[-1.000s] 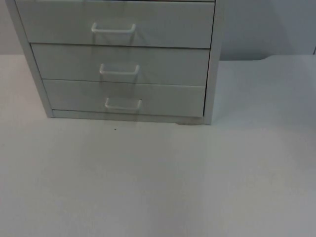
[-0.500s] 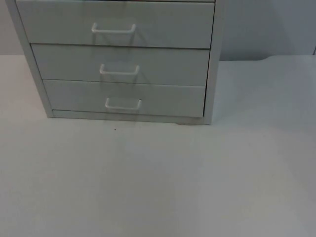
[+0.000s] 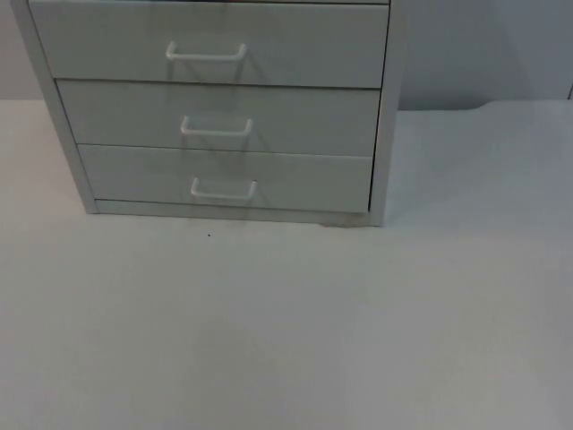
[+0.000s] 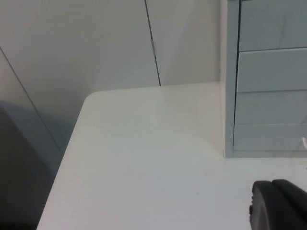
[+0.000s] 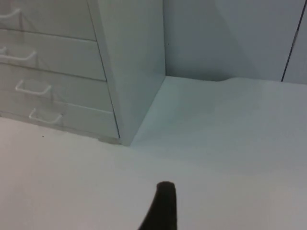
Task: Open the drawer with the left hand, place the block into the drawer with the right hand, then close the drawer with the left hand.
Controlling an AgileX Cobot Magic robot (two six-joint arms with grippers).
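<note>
At the upper left of the top view stands the cabinet (image 3: 219,107), its drawers shut, handles (image 3: 206,51) lying left to right. No block can be found. From the left gripper (image 4: 278,206) the cabinet lies ahead and to one side; the right gripper (image 5: 163,206) faces its side wall. The left gripper's fingers are shut; whether the right's are open I cannot tell. Wide bare table (image 3: 286,331) lies before the drawers.

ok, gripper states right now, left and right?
Left gripper: beside the drawer cabinet, fingers shut.
Right gripper: over the bare table, fingers cannot be told.
</note>
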